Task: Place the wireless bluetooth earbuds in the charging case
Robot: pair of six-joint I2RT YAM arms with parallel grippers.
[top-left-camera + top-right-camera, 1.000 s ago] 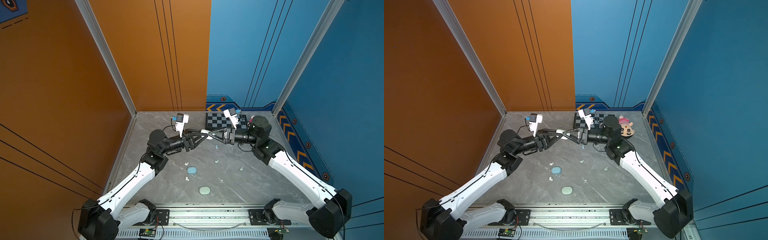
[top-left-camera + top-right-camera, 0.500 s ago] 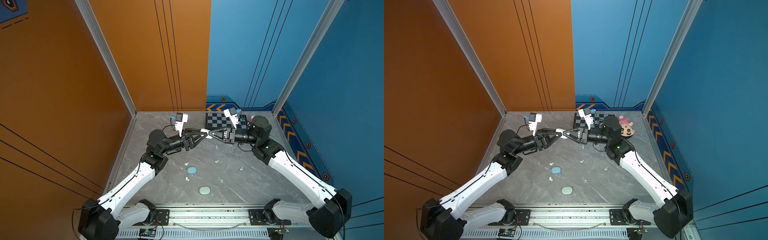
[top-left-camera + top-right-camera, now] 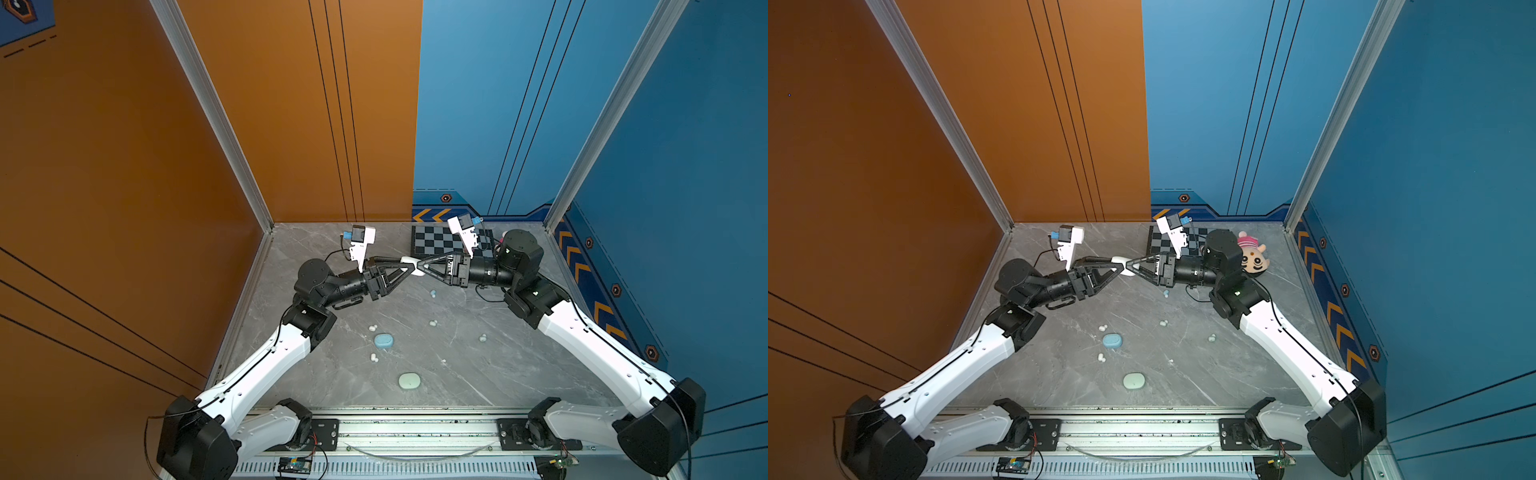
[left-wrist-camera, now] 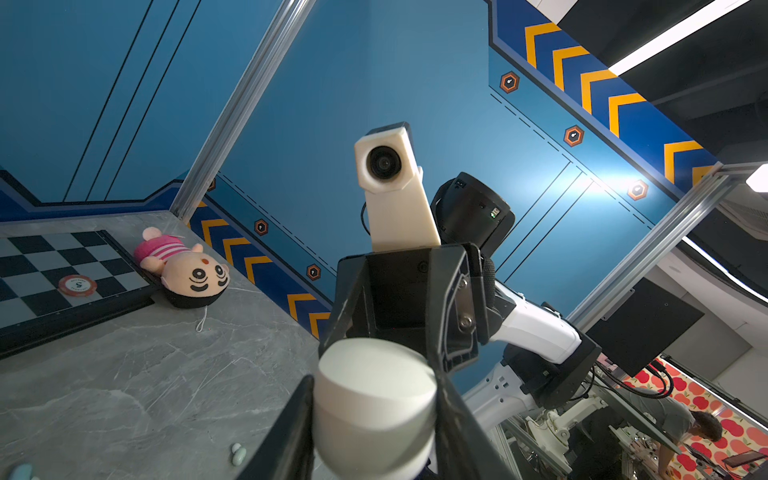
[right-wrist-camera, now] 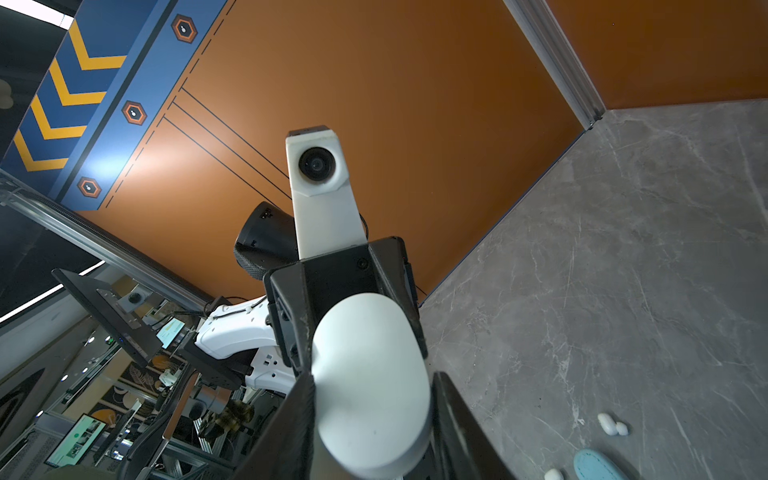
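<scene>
A white pebble-shaped charging case (image 3: 409, 262) (image 3: 1119, 261) hangs above the far middle of the table, held from both sides. My left gripper (image 3: 407, 268) (image 4: 374, 419) is shut on one end of the white case (image 4: 374, 399). My right gripper (image 3: 419, 266) (image 5: 370, 419) is shut on the other end of the white case (image 5: 370, 374). The case looks closed. Several tiny earbuds lie loose on the table below: white ones (image 3: 372, 328) (image 3: 374, 357) (image 5: 611, 424), a pale blue one (image 3: 433, 293) and mint ones (image 3: 482, 338) (image 4: 239, 454).
A blue case (image 3: 383, 340) (image 3: 1112, 340) and a mint case (image 3: 409, 380) (image 3: 1134, 380) lie closed near the table's front middle. A checkerboard (image 3: 436, 241) with a poker chip (image 4: 77, 285) and a plush toy (image 3: 1252, 257) sit at the back right. Walls stand on three sides.
My right gripper's fingers have drawn in onto the white case. Both arms have stayed nearly where they were, with the case still between them.
</scene>
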